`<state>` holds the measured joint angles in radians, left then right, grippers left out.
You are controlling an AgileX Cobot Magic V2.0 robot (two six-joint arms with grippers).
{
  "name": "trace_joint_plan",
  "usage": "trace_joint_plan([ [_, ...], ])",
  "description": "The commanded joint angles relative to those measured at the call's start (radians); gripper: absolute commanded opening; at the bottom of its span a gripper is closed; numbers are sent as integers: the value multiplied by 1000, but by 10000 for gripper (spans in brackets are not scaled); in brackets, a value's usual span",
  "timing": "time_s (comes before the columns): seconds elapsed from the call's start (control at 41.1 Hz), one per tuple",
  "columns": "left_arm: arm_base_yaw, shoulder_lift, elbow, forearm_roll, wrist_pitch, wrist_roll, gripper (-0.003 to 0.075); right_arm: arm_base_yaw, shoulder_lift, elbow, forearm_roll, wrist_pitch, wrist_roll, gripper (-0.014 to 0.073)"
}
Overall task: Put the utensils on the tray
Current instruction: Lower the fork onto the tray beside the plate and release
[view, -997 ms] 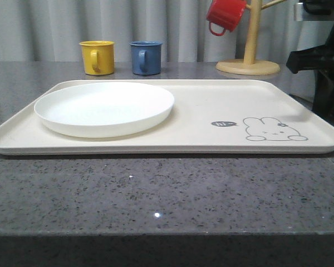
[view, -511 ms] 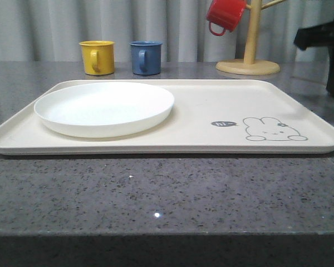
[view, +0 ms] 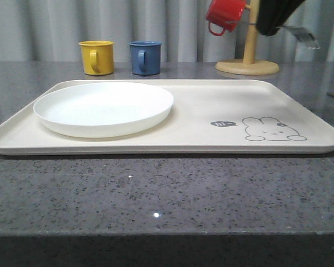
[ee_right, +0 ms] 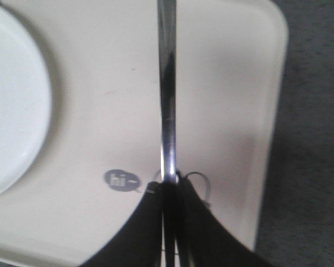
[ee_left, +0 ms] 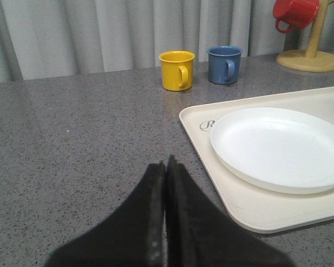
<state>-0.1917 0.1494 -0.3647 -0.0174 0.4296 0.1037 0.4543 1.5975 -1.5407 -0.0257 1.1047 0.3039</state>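
The cream tray (view: 211, 111) lies in the middle of the grey table, with the white plate (view: 103, 108) on its left half. High above the tray's back right corner, my right gripper (view: 269, 29) is shut on a silver fork (view: 303, 34) whose tines point right. In the right wrist view the fork's handle (ee_right: 167, 83) runs out from the right gripper (ee_right: 170, 186) over the tray (ee_right: 100, 111), near the "hi" mark and beside the plate (ee_right: 11, 100). My left gripper (ee_left: 166, 167) is shut and empty over the table, left of the tray (ee_left: 267, 214) and plate (ee_left: 278, 147).
Behind the tray stand a yellow mug (view: 97, 57) and a blue mug (view: 146, 57). A wooden mug tree (view: 247, 65) at the back right carries a red mug (view: 225, 15), close to my right gripper.
My right arm has risen from the far right edge and swung left to above the tray's back right corner; the fork it holds now shows. Tray, plate and mugs have not moved.
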Motion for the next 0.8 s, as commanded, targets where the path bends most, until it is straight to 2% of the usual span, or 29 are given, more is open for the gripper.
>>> trace_joint_plan([
  [0.0,1,10,-24,-11,-87,-9,-18,61,16,-55,-10,-25,46,-15],
  [0.122,1,10,-24,-11,-87,-9,-18,95,81,-69,-10,-41,130,-15],
  [0.462,1,10,-24,-11,-87,-9,-18,97,214,-69,-7,-140,322,-6],
  [0.778,1,10,-24,-11,-87,-9,-18,97,235,-69,1,-150,326,152],
])
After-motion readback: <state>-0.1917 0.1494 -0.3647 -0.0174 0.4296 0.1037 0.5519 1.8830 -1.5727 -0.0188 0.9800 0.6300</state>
